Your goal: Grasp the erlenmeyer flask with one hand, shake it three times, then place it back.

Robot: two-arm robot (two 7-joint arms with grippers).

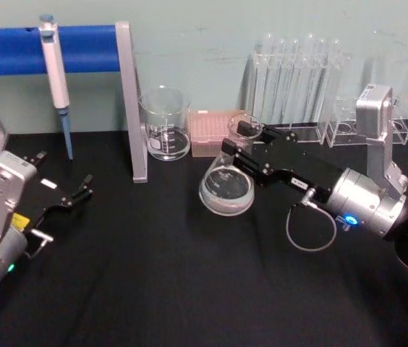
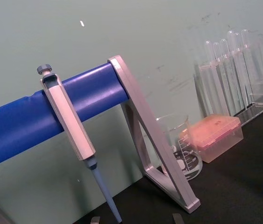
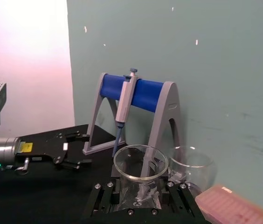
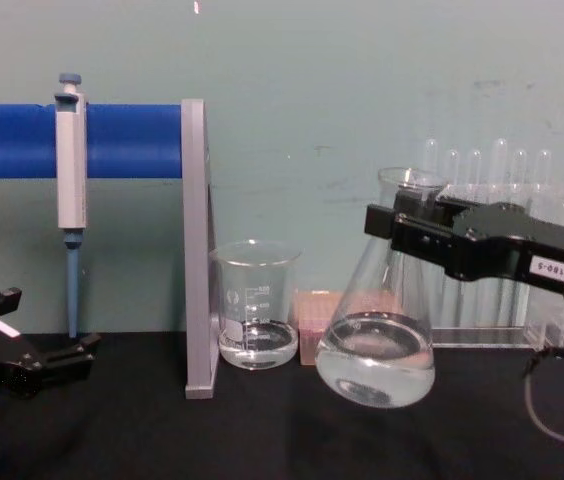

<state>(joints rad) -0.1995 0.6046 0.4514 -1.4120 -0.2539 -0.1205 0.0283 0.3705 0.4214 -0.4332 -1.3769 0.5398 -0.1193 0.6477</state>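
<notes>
One claw works: the right claw point(image 4: 409, 228) grips the neck of the erlenmeyer flask point(image 4: 375, 350), tilted and seemingly off the surface point(image 1: 153, 282), at 4 o'clock from the beaker point(image 1: 165, 123). The left claw point(image 1: 63, 176) rests, spread wide. Shaking seems the step in hand; next, a gentle upright lowering.

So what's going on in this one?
The right gripper is clamped on the neck of the erlenmeyer flask, holding it tilted, well above the black table, with clear liquid in its base. The left gripper rests open at the table's left side, idle.
</notes>
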